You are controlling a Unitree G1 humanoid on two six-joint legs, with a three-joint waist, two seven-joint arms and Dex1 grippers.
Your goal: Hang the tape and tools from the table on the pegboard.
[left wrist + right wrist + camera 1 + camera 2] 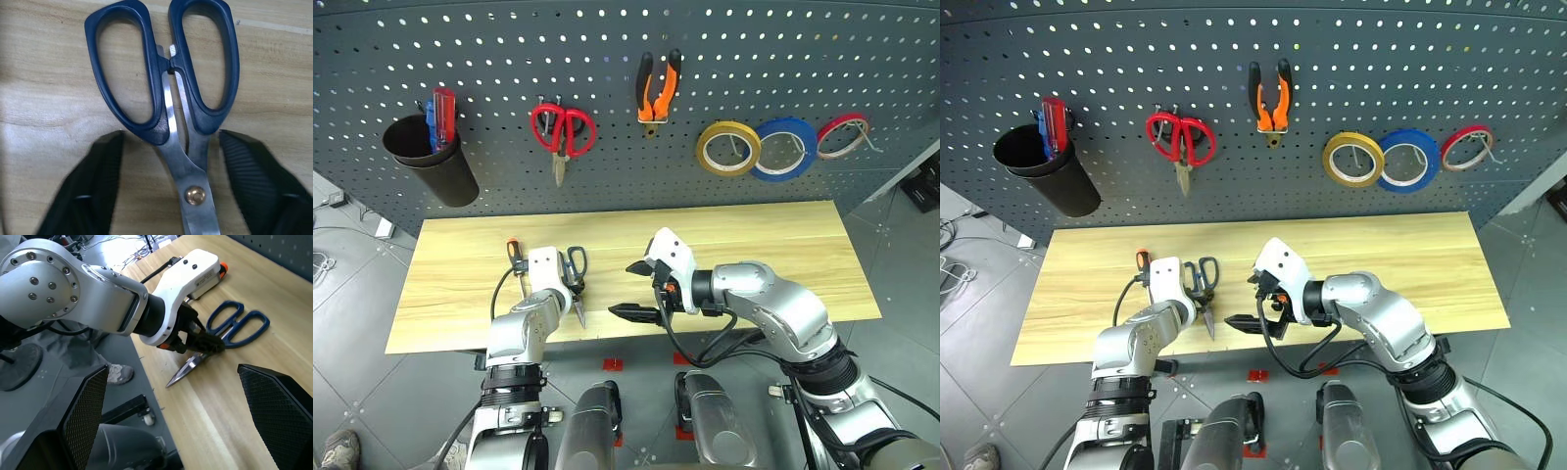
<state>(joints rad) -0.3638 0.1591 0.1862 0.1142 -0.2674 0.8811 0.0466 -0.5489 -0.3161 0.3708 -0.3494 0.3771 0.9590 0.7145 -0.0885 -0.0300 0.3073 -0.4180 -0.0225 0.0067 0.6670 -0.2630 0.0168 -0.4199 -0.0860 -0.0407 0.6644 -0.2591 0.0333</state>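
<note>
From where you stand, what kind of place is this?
Probably a workshop or a robot test area: a grey pegboard holds pliers, red scissors and tape rolls, with a wooden table on casters before it.

- Scissors [171,103]: dark blue handles, blades shut, flat on the bench [754,255] near its front edge.
- Screwdriver [514,257]: orange-black handle, on the bench beside the scissors.
- Pliers [657,88]: hung on the pegboard [607,39].
- Tape [727,148]: hung on the pegboard.
</note>
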